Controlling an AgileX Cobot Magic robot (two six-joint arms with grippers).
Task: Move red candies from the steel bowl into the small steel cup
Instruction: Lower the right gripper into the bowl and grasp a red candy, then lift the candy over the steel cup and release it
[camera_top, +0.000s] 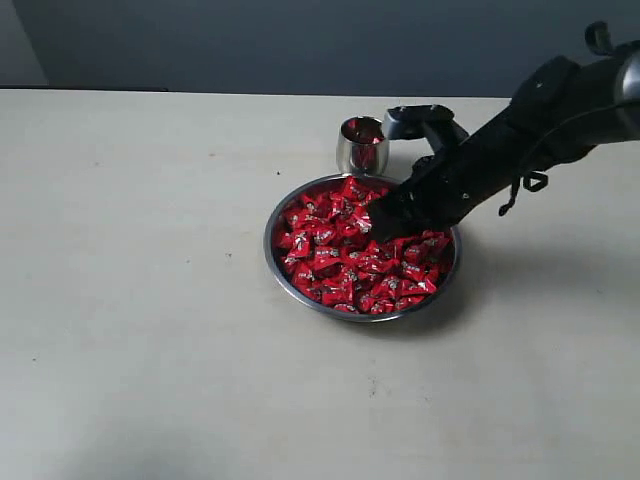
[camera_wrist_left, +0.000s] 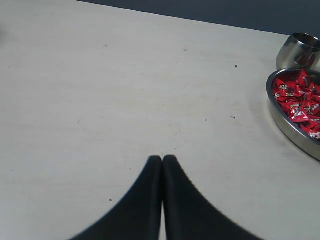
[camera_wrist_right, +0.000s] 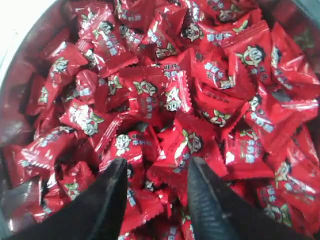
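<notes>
The steel bowl (camera_top: 290, 275) sits mid-table, heaped with red candies (camera_top: 345, 255). Just behind it stands the small steel cup (camera_top: 362, 147), with red showing inside. My right gripper (camera_top: 385, 215) reaches down into the bowl's far right part. In the right wrist view its fingers (camera_wrist_right: 205, 190) stand apart just over the candies (camera_wrist_right: 165, 100), with wrappers in the gap between them but none clamped. My left gripper (camera_wrist_left: 162, 159) is shut and empty over bare table, left of the bowl (camera_wrist_left: 295, 131) and cup (camera_wrist_left: 298, 50).
The pale table (camera_top: 150, 300) stretches around the bowl, with a dark wall behind it. The right arm (camera_top: 540, 120) slants in from the upper right, passing close beside the cup.
</notes>
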